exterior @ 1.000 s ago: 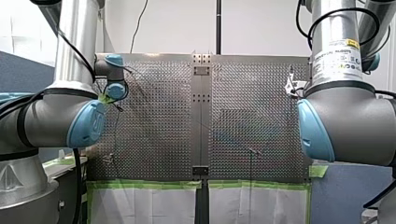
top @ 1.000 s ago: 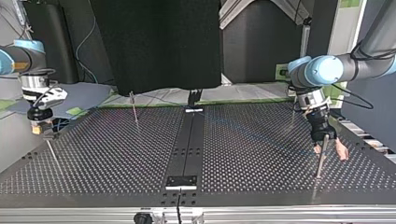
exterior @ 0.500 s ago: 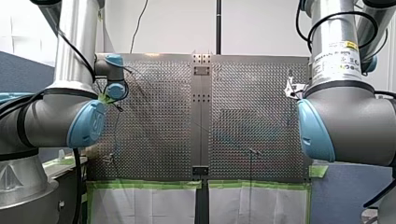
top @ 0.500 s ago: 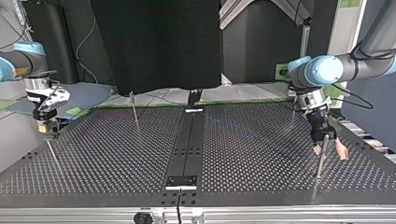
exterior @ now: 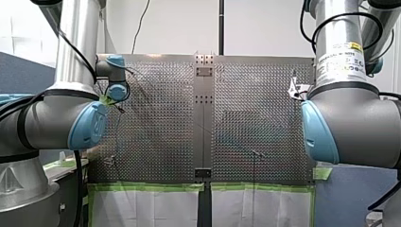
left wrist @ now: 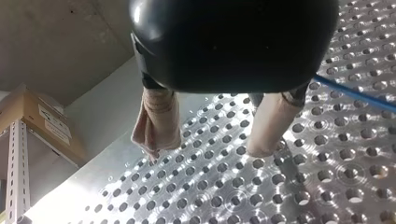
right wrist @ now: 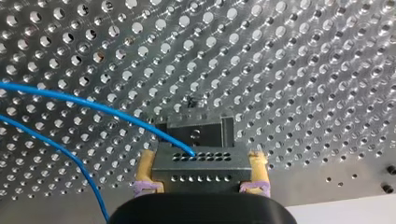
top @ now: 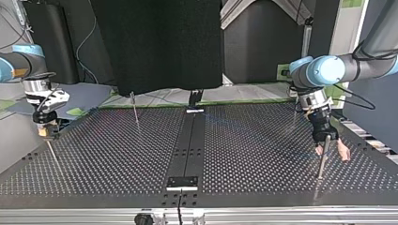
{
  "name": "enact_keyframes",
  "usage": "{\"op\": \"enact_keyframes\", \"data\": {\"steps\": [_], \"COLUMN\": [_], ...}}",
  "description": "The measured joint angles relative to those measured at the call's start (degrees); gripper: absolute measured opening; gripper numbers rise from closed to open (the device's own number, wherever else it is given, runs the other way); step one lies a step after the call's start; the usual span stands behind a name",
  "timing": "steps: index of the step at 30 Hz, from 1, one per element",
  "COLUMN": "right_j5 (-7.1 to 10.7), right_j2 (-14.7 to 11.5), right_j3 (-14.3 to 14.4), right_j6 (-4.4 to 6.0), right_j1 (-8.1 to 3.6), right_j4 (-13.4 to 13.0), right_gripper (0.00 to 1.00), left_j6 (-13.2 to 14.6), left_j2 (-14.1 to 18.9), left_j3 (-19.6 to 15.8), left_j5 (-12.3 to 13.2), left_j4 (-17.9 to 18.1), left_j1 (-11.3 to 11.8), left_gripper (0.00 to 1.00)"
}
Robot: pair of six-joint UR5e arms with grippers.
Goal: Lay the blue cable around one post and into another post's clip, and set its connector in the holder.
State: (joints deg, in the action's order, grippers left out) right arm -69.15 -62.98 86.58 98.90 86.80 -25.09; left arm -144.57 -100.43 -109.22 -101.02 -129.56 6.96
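In the right wrist view my right gripper (right wrist: 201, 179) is shut on a dark connector (right wrist: 201, 163) with rows of small holes, its yellow pads (right wrist: 145, 168) on the connector's two sides. The blue cable (right wrist: 93, 105) leaves the connector and curves away over the perforated table. Just ahead of the connector a dark holder block (right wrist: 196, 130) sits on a thin post. In the top view my right gripper (top: 45, 132) hangs low at the left edge. My left gripper (top: 331, 151) stands open by a thin post (top: 322, 161); between its beige fingers (left wrist: 156, 121) is nothing, and the cable (left wrist: 355, 93) runs beside it.
Thin posts stand on the table: one far back (top: 135, 110), one below my right gripper (top: 52, 157), one by my left gripper (top: 294, 117). A dark centre strip (top: 190, 150) with a plate (top: 182, 182) divides the table. Green tape (exterior: 151, 187) lines the far edge.
In the top view my right gripper has shifted a little right and lowered toward the table, still holding the connector. My left arm has not moved.
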Motion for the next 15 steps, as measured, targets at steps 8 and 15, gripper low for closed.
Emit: {"op": "enact_keyframes", "data": {"steps": [8,15], "right_j5": [0.15,1.60], "right_j2": [0.97,1.16], "right_j3": [-0.57,-0.89], "right_j6": [-0.23,-0.02], "right_j1": [-0.15,-0.19], "right_j4": [0.41,-0.40], "right_gripper": [0.00,0.00], "left_j6": [0.02,0.08], "left_j2": [0.01,-0.01], "left_j3": [0.00,0.00], "left_j5": [0.00,0.00], "left_j4": [-0.03,-0.02], "left_j1": [-0.02,-0.04], "left_gripper": [1.00,1.00]}}
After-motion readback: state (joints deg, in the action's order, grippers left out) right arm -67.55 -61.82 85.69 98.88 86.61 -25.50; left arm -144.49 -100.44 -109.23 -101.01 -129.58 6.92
